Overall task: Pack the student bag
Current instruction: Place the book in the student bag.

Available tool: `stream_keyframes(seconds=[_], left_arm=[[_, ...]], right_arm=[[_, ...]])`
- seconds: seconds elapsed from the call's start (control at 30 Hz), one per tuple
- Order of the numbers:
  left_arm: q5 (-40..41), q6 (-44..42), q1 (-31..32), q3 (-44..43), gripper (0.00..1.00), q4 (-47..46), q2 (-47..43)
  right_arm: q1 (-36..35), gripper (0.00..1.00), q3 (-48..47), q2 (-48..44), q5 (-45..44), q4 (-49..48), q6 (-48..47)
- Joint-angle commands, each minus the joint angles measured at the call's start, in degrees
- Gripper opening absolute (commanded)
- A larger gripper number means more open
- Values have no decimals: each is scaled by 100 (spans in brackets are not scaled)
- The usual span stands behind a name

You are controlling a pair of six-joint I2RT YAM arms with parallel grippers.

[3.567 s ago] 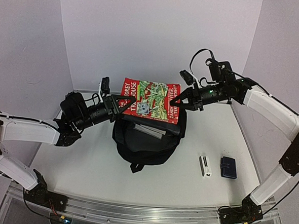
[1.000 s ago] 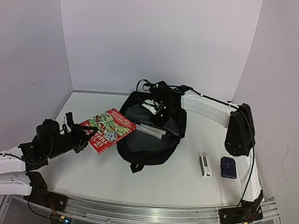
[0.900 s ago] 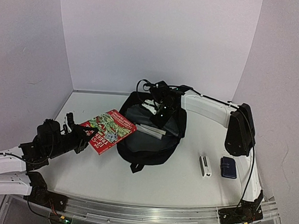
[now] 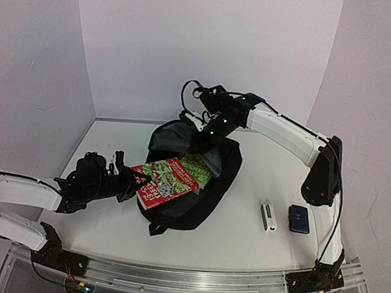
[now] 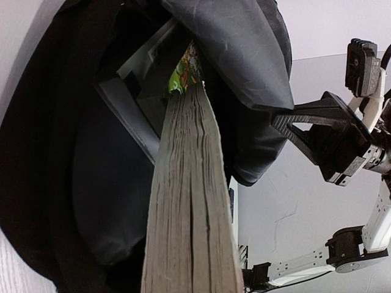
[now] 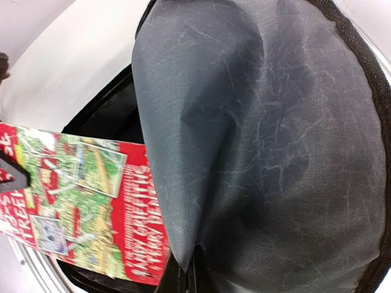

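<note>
The black student bag (image 4: 199, 200) lies open in the middle of the table. My right gripper (image 4: 206, 134) is shut on its grey-lined flap (image 6: 263, 152) and holds it up over the opening; its fingers (image 6: 189, 282) pinch the flap's fold. My left gripper (image 4: 135, 180) is shut on the near end of a red and green book (image 4: 175, 180). The book's far end is inside the bag mouth, under the flap. In the left wrist view the book's page edge (image 5: 190, 207) runs into the bag beside a grey flat item (image 5: 125, 116). My left fingers are hidden there.
A small white item (image 4: 268, 216) and a dark-blue case (image 4: 298, 218) lie on the table to the right of the bag. White walls close in the back and both sides. The bag's strap end (image 4: 156, 229) points toward the front rail.
My left gripper has carried the book to the right, so its far end is now in the bag mouth. My right gripper has raised the flap higher. The bag has shifted nearer.
</note>
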State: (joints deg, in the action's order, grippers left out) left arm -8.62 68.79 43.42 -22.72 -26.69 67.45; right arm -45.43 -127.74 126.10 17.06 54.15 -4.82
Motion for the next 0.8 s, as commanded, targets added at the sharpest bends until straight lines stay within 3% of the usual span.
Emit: stream_keyframes(seconds=[0.0, 0.2, 0.53, 0.77], left_arm=[[-134, -112, -14, -633, 0, -1268, 407], [244, 23, -49, -1017, 0, -1407, 1094], [637, 1088, -88, -1468, 0, -1125, 2553], [293, 1211, -82, -1657, 49, -882, 2861]], right_arm=[[-103, 0, -169, -460, 411, -153, 138], [-159, 0, -171, -534, 399, -151, 126], [-161, 0, -80, -616, 333, -157, 69], [-161, 0, 11, -619, 307, -159, 7]])
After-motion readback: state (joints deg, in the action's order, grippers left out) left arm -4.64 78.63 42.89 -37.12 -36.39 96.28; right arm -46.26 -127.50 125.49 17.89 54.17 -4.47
